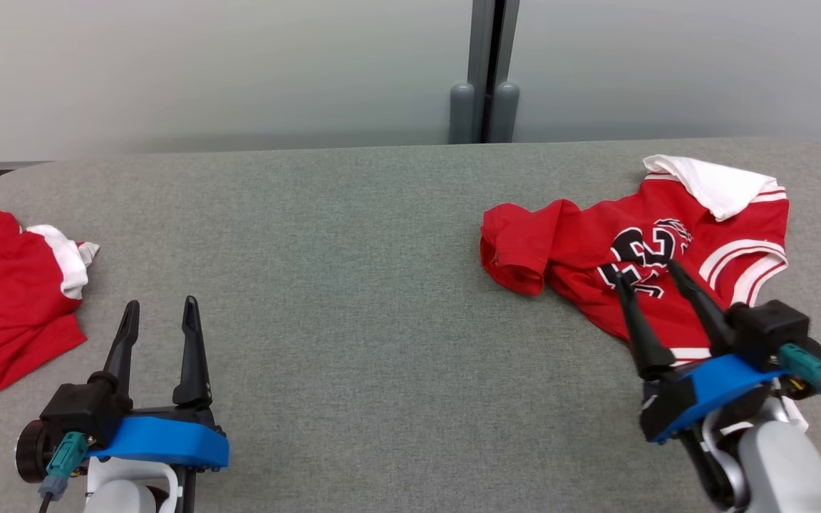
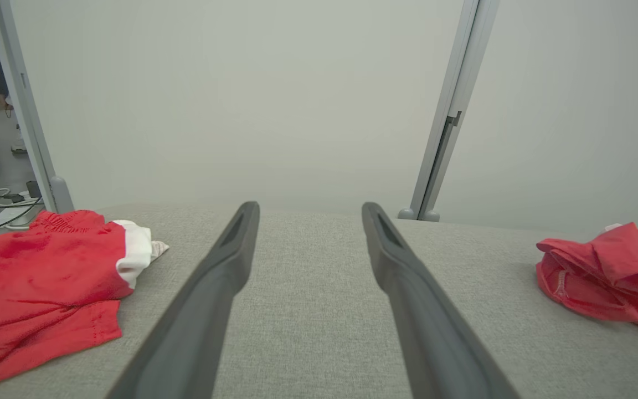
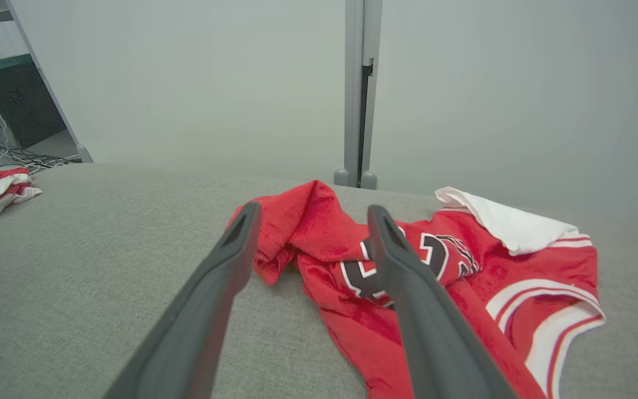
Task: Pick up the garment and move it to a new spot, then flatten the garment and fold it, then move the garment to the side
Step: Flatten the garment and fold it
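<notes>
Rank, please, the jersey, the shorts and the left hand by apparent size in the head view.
1. Jersey, clearly largest.
2. Shorts and left hand look alike; the hand is nearer the camera and the shorts run off the edge, so unranked.

Red white-striped jersey point(image 1: 581, 246), grey table point(image 1: 353, 285)

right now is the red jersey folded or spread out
Neither: the red jersey lies crumpled on the grey table, one white corner flipped over.

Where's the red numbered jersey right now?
In the head view the red jersey lies crumpled on the right side of the grey table, at the fingertips of the open right gripper.
</notes>
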Controlling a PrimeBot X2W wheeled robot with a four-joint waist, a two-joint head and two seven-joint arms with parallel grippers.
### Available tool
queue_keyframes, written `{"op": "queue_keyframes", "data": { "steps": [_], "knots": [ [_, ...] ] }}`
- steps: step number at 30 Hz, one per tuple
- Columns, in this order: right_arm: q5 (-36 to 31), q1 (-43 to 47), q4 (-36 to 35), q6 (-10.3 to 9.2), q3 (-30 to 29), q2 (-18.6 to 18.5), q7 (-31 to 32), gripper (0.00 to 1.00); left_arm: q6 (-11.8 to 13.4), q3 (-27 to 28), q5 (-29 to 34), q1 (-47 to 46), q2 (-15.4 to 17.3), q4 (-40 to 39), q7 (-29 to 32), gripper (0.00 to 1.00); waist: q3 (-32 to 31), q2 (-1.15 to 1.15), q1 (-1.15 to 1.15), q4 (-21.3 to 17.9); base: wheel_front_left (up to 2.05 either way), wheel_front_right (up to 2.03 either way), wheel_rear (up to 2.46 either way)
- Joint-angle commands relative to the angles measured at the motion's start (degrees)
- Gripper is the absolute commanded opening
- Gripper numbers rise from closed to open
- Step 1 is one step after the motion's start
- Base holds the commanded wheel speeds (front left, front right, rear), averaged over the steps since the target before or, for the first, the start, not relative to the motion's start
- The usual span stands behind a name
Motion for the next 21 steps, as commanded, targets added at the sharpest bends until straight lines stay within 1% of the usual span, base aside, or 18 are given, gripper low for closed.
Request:
{"op": "queue_keyframes", "data": {
  "steps": [1,4,8,14,21],
  "knots": [
    [-2.3,0.4,-1.2,0.01,0.1,2.2,1.0,1.0,-0.1,-0.1,0.3,-0.2,0.3,-0.1,-0.2,1.0,0.3,0.0,-0.01,0.5,0.0,0.0,0.0],
    [-4.7,-1.1,-1.0,0.0,1.5,4.2,1.9,1.0,-0.1,-0.1,0.3,-0.7,0.4,-0.2,-0.2,1.0,0.6,0.0,-0.01,1.1,0.0,0.0,0.0],
    [-7.2,-3.3,1.6,0.01,3.8,5.1,2.2,1.0,-0.1,-0.2,0.4,-1.0,0.5,-0.3,-0.2,1.0,1.0,0.0,-0.01,1.6,0.0,0.0,0.0],
    [-10.4,-10.0,10.6,0.01,6.1,5.6,1.1,1.0,-0.1,-0.6,0.3,-2.0,0.3,-0.3,-0.2,1.0,2.3,0.0,-0.01,3.1,0.0,0.0,0.0],
    [-15.1,-17.3,22.8,0.01,6.0,4.1,-0.7,1.0,-0.1,-1.0,-0.4,-3.5,-0.2,-0.2,-0.2,1.0,4.4,0.0,-0.01,5.4,0.0,0.0,0.0]
  ]
}}
